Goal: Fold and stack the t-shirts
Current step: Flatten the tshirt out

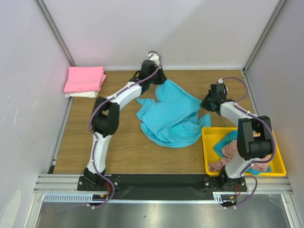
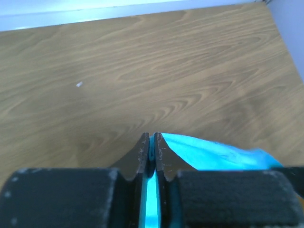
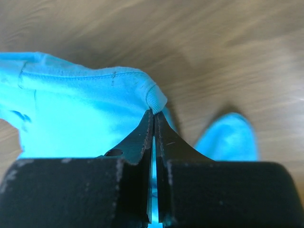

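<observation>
A blue t-shirt (image 1: 171, 114) lies crumpled and partly spread in the middle of the wooden table. My left gripper (image 1: 161, 77) is shut on its far edge, near the back wall; the cloth is pinched between the jaws in the left wrist view (image 2: 151, 142). My right gripper (image 1: 205, 103) is shut on the shirt's right edge, pinching a ribbed hem (image 3: 155, 97). A folded pink t-shirt (image 1: 84, 79) lies on a folded cream one (image 1: 85, 94) at the far left.
A yellow bin (image 1: 280, 161) at the near right holds several crumpled shirts, blue and dusty pink (image 1: 229, 151). White walls close off the back and both sides. Bare wood lies between the stack and the blue shirt.
</observation>
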Robot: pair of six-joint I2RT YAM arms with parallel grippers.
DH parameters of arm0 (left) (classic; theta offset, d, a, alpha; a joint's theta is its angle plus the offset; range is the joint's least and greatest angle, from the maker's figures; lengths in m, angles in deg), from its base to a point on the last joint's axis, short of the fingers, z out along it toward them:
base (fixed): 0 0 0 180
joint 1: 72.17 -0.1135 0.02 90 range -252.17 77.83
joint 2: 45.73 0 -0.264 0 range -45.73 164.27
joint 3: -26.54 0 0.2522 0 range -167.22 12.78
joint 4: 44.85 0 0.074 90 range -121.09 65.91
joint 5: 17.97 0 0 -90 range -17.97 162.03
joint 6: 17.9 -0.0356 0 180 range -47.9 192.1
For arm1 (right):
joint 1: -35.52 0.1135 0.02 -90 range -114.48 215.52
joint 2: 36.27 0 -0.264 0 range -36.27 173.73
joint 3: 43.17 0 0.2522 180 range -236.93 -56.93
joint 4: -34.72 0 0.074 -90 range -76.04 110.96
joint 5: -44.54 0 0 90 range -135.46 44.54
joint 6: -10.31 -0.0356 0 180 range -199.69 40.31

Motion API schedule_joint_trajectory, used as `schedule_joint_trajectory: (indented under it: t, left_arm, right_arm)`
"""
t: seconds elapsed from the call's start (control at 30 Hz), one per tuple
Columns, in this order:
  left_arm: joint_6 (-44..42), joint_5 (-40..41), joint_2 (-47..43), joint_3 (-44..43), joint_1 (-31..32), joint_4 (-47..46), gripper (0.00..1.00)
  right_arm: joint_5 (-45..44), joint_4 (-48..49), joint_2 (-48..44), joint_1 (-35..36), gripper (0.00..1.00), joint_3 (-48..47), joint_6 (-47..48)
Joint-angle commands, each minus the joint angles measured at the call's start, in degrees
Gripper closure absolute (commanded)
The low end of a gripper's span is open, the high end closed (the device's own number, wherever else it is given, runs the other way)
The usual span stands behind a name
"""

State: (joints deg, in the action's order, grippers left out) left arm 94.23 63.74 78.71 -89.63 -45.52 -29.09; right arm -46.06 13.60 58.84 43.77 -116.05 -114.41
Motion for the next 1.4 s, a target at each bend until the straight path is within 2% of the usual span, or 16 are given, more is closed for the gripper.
schedule_joint_trajectory:
  t: [0.0,0.1,0.17,0.2,0.23,0.3,0.33,0.37,0.4,0.47,0.5,0.67,0.8,0.9,1.13,1.37]
  left_arm:
    - [-2.9,6.5,7.5,-13.1,2.6,4.8,0.85]
    - [-1.6,6.0,13.2,-23.8,3.3,6.9,0.69]
    - [-0.7,4.8,14.0,-25.0,3.2,5.7,0.58]
    - [-0.6,4.5,13.8,-25.2,3.3,5.6,0.32]
    - [-0.7,4.3,13.4,-25.2,3.3,5.8,0.24]
    - [-2.4,5.6,10.7,-24.6,3.3,8.8,0.15]
    - [-2.9,6.8,8.9,-22.7,3.3,10.3,0.13]
    - [-3.6,8.1,7.1,-21.0,3.2,12.9,0.12]
    - [-3.7,10.4,2.5,-16.3,2.9,14.0,0.11]
    - [-3.9,10.5,-2.6,-9.8,2.4,14.6,0.11]
    - [-4.1,10.1,-5.7,-2.1,2.0,14.3,0.12]
    - [-4.3,11.1,-21.8,18.0,1.4,12.8,0.12]
    - [3.2,9.6,-25.6,29.5,-2.0,13.1,0.14]
    - [6.3,9.0,-25.1,31.6,-3.7,13.5,0.15]
    - [5.3,5.7,-23.9,32.9,-3.8,10.5,0.17]
    - [3.4,3.6,-23.2,33.4,-3.8,10.5,0.16]
  right_arm:
    - [-2.1,-0.9,-1.5,-2.8,1.0,0.4,1.2]
    - [-1.2,-1.1,0.1,-4.5,1.0,0.6,1.2]
    - [-1.0,-1.2,1.0,-5.1,1.0,0.3,1.5]
    - [-0.5,-1.6,1.5,-5.7,1.0,-0.6,1.6]
    - [-0.1,-2.2,1.8,-6.0,1.0,-1.2,1.9]
    - [0.2,-4.5,2.9,-6.2,0.96,-3.9,2.8]
    - [1.6,-5.6,3.3,-6.2,0.89,-5.0,3.9]
    - [2.1,-7.7,3.7,-6.2,0.79,-5.9,4.6]
    - [2.5,-9.2,4.1,-6.3,0.56,-8.1,5.0]
    - [3.1,-13.2,4.0,-6.3,0.4,-9.9,6.4]
    - [3.0,-14.3,3.3,-6.3,0.33,-10.8,6.5]
    - [4.7,-13.2,-1.1,-6.3,0.26,-13.0,7.7]
    - [9.6,-6.9,0.2,-5.3,0.2,-15.3,10.1]
    - [11.1,-6.8,7.7,-3.3,0.21,-21.6,12.5]
    - [12.7,-4.6,20.0,0.2,0.23,-33.3,19.0]
    - [17.4,-12.8,31.0,0.5,0.26,-45.7,26.4]
